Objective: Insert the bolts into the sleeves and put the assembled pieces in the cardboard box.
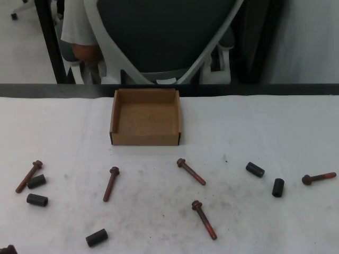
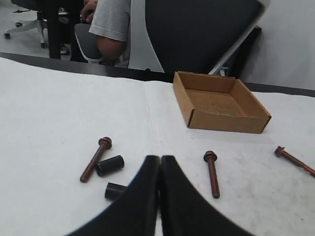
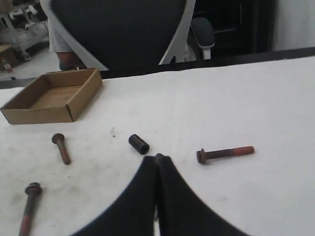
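The left jaws are held low over the white tabletop (image 2: pixel 49 98), pressed together with nothing between them. Just past their tips a black sleeve (image 2: pixel 109 165) is seen lying beside a rust-brown bolt (image 2: pixel 95 160); a second sleeve (image 2: pixel 115 191) is partly hidden behind them. The right jaws are likewise clenched on nothing, with a lone sleeve (image 3: pixel 139 144) and a red-tipped bolt (image 3: pixel 225 153) lying just beyond. In the high view, five bolts (image 1: pixel 191 171) and five sleeves (image 1: pixel 255 169) are scattered over the near half, every bolt outside a sleeve. A dark piece (image 1: pixel 8 249) is cut off at the near corner and cannot be identified. Farther back the open cardboard box (image 1: pixel 145 138) is set, its floor bare.
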{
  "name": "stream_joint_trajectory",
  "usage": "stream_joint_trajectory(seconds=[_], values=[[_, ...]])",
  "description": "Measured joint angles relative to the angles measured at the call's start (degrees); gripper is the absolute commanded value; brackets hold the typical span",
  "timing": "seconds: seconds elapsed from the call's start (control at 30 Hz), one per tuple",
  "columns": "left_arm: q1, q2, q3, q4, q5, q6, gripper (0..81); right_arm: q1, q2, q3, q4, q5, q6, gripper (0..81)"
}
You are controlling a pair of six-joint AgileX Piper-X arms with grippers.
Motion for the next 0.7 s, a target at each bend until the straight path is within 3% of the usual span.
stream_joint_trajectory(seconds=[0.17, 0.7], values=[[0.0, 0.0, 0.0, 0.0, -2.32, 2.31, 0.8, 0.0, 0.0, 0.0, 0.0, 1.48, -7.1, 0.3], [0.0, 0.0, 0.0, 1.01, -2.84, 2.31, 0.8, 0.0, 0.0, 0.0, 0.45, 5.67, -8.32, 0.3]])
